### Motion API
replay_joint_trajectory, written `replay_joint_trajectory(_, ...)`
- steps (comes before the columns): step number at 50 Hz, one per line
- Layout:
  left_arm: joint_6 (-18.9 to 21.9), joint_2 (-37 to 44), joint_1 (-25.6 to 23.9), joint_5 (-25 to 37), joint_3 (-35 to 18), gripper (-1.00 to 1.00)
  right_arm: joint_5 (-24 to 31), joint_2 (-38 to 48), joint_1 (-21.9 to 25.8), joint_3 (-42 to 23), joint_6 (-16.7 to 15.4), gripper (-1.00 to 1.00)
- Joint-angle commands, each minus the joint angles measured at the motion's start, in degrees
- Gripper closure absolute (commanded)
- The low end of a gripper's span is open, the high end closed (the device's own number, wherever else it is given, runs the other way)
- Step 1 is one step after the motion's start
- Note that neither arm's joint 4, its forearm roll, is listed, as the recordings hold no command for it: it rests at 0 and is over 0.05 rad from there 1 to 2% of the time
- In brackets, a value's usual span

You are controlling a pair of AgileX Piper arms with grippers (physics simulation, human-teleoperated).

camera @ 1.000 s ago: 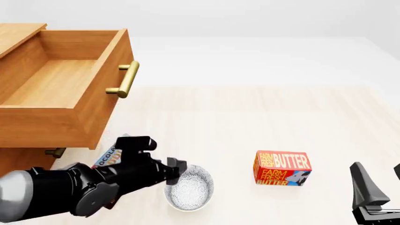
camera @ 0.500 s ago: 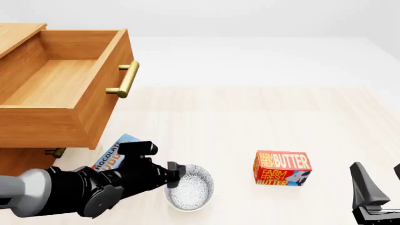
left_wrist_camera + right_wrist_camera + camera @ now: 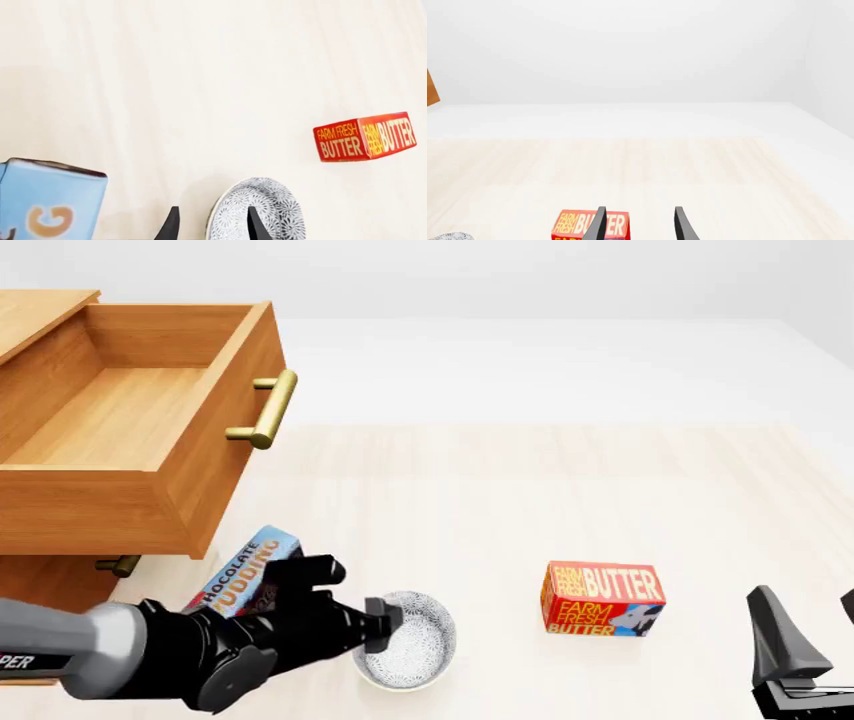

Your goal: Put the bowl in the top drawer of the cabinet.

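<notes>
While the left gripper (image 3: 210, 227) straddles the bowl (image 3: 257, 210) rim, seemingly unclosed, a red box (image 3: 602, 599) reads "FARM FRESH BUTTER".

one bowl (image 3: 407, 640), one butter box (image 3: 602, 599), one chocolate pudding box (image 3: 244, 575), one cabinet (image 3: 54, 570) with two drawers (the top drawer (image 3: 127, 430) pulled open, the lower drawer (image 3: 60, 585) mostly hidden), and two grippers, the left gripper (image 3: 378, 623) and the right gripper (image 3: 807, 645).

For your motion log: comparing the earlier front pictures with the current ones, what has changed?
The left hand sank lower at the bowl's near-left rim, fingers straddling it, uncovering the chocolate pudding box. Bowl, butter box, open top drawer and right hand stayed put.
</notes>
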Motion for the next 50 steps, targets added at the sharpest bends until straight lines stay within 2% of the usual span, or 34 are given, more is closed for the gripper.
replay_joint_trajectory(1,-1.5,2.1,-0.6,-1.6,0.4,-1.0,0.0,0.0,0.0,0.0,0.0,-1.0)
replay_joint_trajectory(7,-1.6,2.2,-0.6,-1.8,0.5,-1.0,0.0,0.0,0.0,0.0,0.0,-1.0)
replay_joint_trajectory(10,0.3,-0.3,-1.5,-1.4,0.6,-1.0,0.0,0.0,0.0,0.0,0.0,-1.0)
replay_joint_trajectory(11,-0.7,-0.4,-1.6,-1.5,1.1,1.0,0.0,0.0,0.0,0.0,0.0,-1.0)
replay_joint_trajectory(13,0.9,-2.5,-2.1,-1.0,1.2,1.0,0.0,0.0,0.0,0.0,0.0,-1.0)
replay_joint_trajectory(25,3.8,-8.0,-2.2,1.6,0.9,1.0,0.0,0.0,0.0,0.0,0.0,-1.0)
replay_joint_trajectory(28,3.5,-8.6,-2.4,2.0,0.9,1.0,0.0,0.0,0.0,0.0,0.0,-1.0)
replay_joint_trajectory(33,5.8,-11.7,-2.5,4.0,0.5,1.0,0.0,0.0,0.0,0.0,0.0,-1.0)
replay_joint_trajectory(50,7.7,-15.8,-2.5,6.7,0.6,1.0,0.0,0.0,0.0,0.0,0.0,-1.0)
